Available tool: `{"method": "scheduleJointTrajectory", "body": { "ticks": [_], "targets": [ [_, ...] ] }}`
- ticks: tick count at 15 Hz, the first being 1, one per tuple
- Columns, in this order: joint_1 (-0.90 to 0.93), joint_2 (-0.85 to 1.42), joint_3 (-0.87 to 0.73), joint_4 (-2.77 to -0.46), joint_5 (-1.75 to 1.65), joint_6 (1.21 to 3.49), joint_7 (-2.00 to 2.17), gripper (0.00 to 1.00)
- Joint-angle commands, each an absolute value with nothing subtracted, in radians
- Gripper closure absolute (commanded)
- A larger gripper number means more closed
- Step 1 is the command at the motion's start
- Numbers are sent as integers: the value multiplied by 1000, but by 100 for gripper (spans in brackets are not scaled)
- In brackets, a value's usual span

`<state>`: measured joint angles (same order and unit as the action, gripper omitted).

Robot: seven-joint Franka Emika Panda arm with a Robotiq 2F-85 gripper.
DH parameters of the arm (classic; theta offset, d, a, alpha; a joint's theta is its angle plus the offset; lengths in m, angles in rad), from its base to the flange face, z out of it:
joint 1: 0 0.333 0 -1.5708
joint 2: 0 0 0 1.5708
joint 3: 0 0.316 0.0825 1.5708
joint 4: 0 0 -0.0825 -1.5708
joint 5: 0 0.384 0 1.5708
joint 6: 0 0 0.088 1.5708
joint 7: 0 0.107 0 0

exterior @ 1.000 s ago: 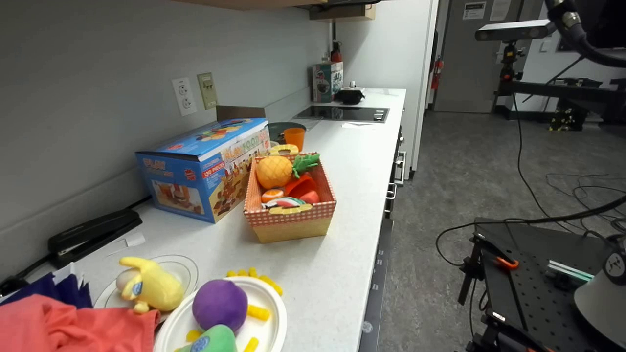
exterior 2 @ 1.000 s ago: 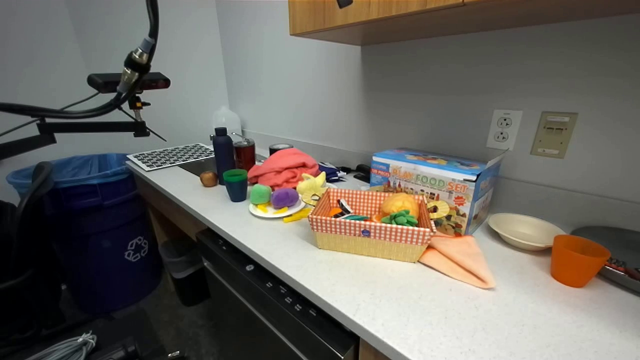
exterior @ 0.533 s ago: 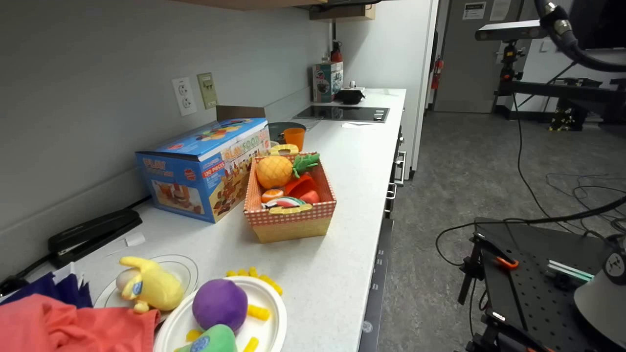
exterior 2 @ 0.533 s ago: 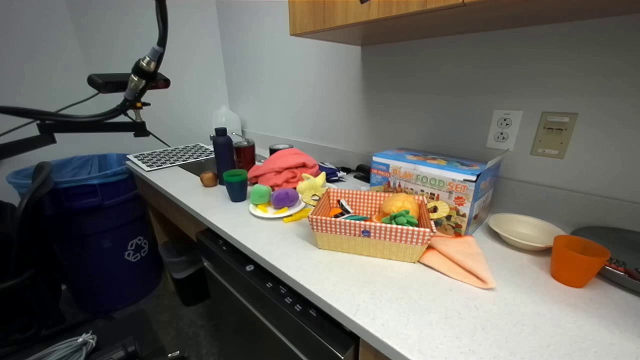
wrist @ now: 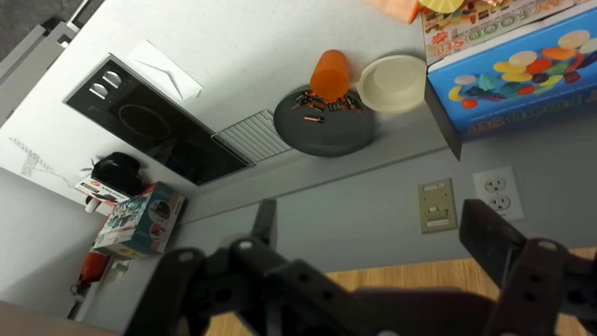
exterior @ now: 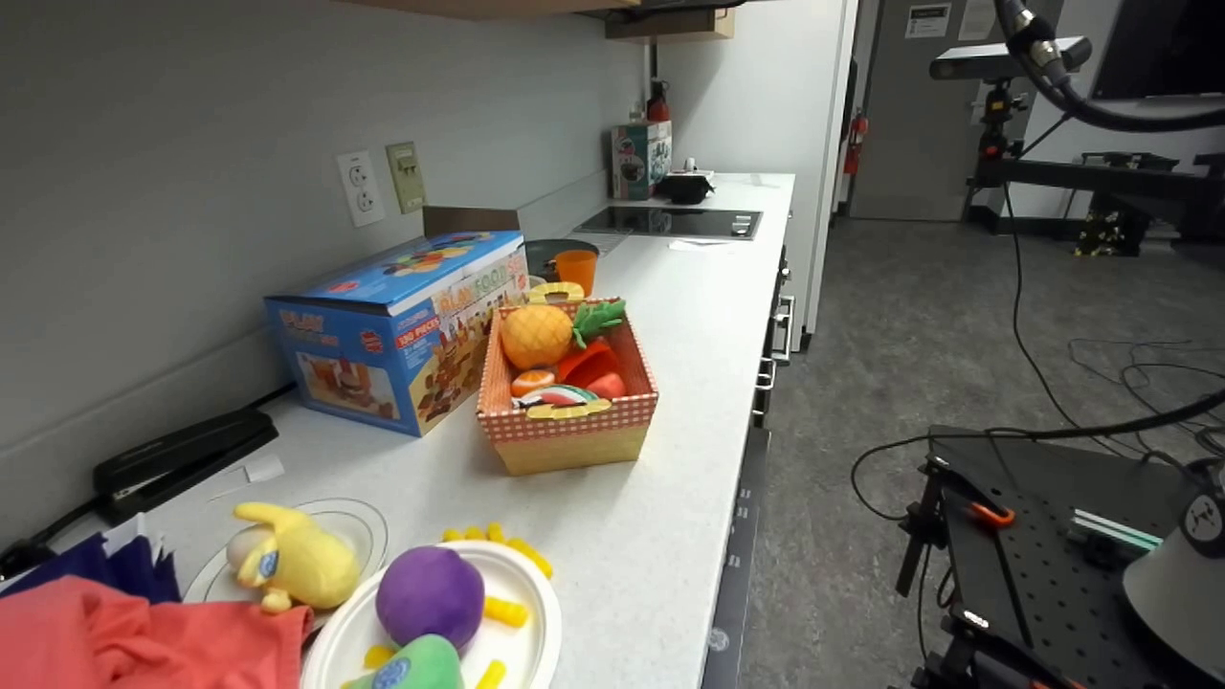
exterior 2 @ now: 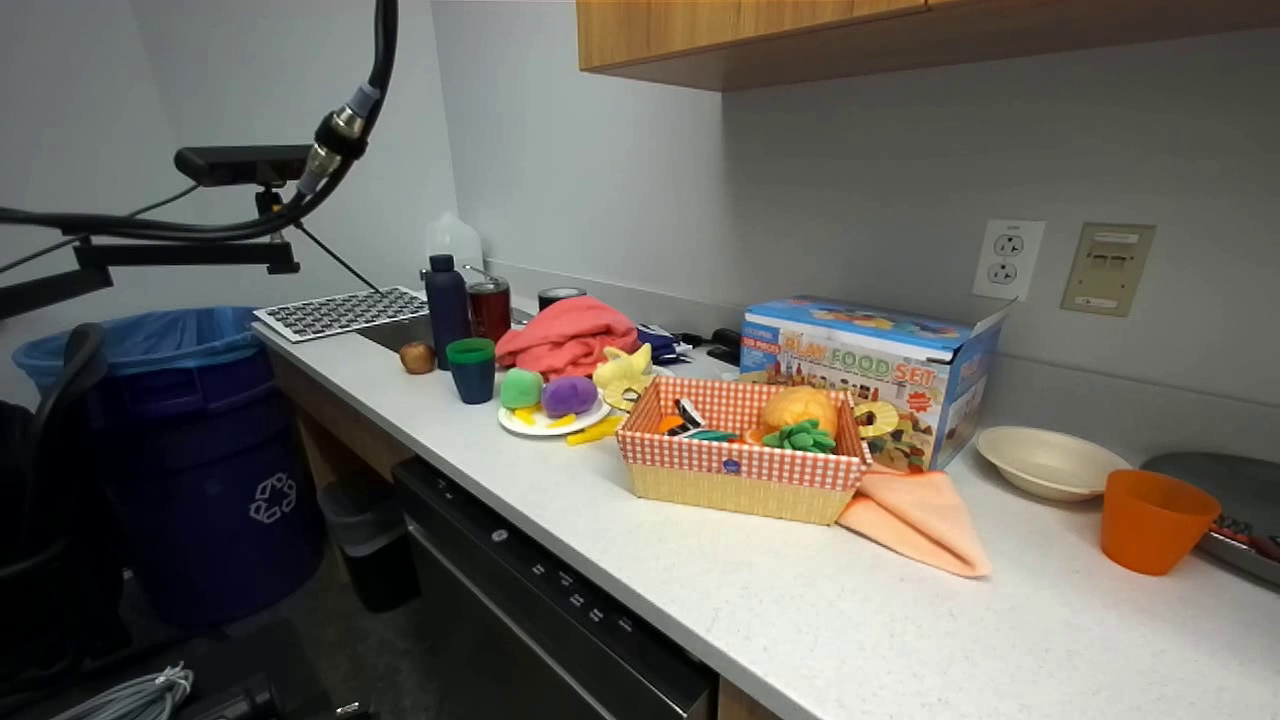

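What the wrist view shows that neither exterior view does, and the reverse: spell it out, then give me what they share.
Only in the wrist view: the gripper, standing open with nothing in its grasp.
Only in both exterior views: the purple ball, the white plate under it and the coral cloth.
In all of them: the orange cup, the blue play food box and the wall outlet.

From where I stand this is a kitchen with lab gear in it. In an exterior view a white bench [exterior: 699, 316] leads up the centre to a black cooktop [exterior: 670, 222]; in an exterior view a wooden wall cabinet [exterior 2: 850, 42] hangs upper right, with a dishwasher [exterior 2: 530, 600] low in the middle. The lab shows in a camera [exterior 2: 240, 166] on a black boom [exterior 2: 180, 256], upper left, and, in an exterior view, a perforated black platform [exterior: 1062, 584], lower right.
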<state>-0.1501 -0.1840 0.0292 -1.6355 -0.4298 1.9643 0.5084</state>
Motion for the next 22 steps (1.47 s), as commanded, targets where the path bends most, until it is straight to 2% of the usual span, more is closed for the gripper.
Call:
{"method": "scheduleJointTrajectory", "body": {
  "ticks": [1, 6, 14, 22],
  "targets": [
    [-140, -97, 24, -1513, -466, 1996, 545, 0],
    [-135, -26, 2, -1432, -502, 2066, 585, 0],
    [-151, 5, 13, -1427, -510, 2174, 664, 0],
    [-151, 13, 13, -1414, -635, 2186, 698, 0]
  ]
}}
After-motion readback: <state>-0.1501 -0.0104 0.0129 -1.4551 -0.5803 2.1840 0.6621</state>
